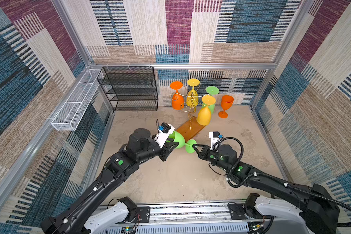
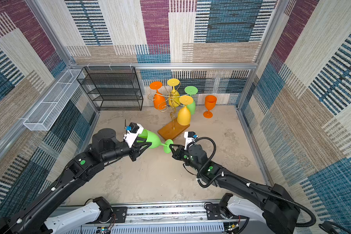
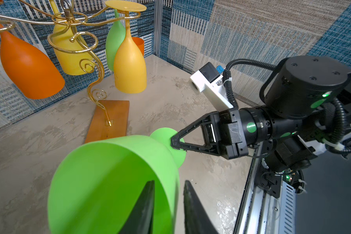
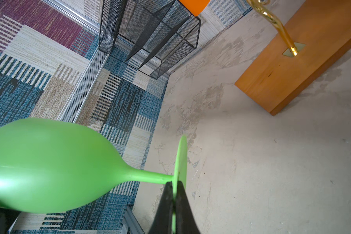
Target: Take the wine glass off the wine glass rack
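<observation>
Well above the table [image 1: 180,182], right gripper [image 4: 174,183] fingers [image 4: 183,208] pinch the foot of the green wine glass [image 1: 178,139], held level, clear of the wine glass rack [image 1: 191,96], beside its wooden base [image 1: 190,128]; left gripper [image 3: 169,182] fingers [image 3: 191,210] straddle the bowl rim, bite unclear. Handover, seemingly; next, secure that hold before release.

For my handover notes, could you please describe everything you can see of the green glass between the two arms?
The green glass is opaque and plastic-looking, with a wide bowl, a thin stem and a flat round foot. It lies on its side, off the rack. The right tool is shut on its foot. The left tool straddles the rim of its mouth, one finger inside and one outside.
</observation>
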Tool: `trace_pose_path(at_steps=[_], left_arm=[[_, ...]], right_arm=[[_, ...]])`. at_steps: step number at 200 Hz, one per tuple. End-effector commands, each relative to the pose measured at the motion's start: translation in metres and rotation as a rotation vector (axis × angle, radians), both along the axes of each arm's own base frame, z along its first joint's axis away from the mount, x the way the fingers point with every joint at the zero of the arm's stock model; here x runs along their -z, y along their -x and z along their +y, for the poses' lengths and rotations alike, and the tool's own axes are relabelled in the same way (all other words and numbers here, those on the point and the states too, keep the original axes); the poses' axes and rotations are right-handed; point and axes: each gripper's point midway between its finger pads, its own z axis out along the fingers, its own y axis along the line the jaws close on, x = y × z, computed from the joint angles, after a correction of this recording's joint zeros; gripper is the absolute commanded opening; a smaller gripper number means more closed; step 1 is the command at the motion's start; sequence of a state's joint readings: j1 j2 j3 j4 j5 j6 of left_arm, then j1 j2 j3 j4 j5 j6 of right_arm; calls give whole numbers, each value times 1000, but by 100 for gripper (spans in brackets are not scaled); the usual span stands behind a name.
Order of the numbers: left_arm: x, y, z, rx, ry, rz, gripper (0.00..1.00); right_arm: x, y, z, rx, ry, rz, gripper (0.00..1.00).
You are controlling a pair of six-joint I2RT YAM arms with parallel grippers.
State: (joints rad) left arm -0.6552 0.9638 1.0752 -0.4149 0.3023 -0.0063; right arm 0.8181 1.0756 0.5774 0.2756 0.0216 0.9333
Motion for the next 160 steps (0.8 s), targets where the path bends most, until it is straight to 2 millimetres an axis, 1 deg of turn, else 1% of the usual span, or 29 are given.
trace_pose_path(at_steps=[1,19,36,62,84,105,132,153,160], left_arm=[[-13,0,-6,16,60,17,14],[-10,-1,-5,11,52,39,0],[-10,-3,-3,-2,50,51,0],[-11,-3,-1,-5,49,58,0],[-10,-3,3,-15,34,67,0],[-9,-5,9,-38,12,71,0],[-7,-10,21,-91,-19,96,0],[0,-14,30,-130,-47,145,0],[5,-16,33,-146,-61,169,0]], right_arm=[[-14,-3,-2,20,-25,-54,0],[-17,-4,-3,23,-22,-72,0],[-21,-4,-3,23,-18,-93,0],[-21,-5,-2,17,-12,-106,0],[-21,-5,1,7,-7,-112,10],[-20,-6,2,3,10,-125,25],[-17,-9,-2,23,46,-138,41],[-15,-12,-5,43,77,-145,48],[-15,-12,-6,48,85,-149,50]])
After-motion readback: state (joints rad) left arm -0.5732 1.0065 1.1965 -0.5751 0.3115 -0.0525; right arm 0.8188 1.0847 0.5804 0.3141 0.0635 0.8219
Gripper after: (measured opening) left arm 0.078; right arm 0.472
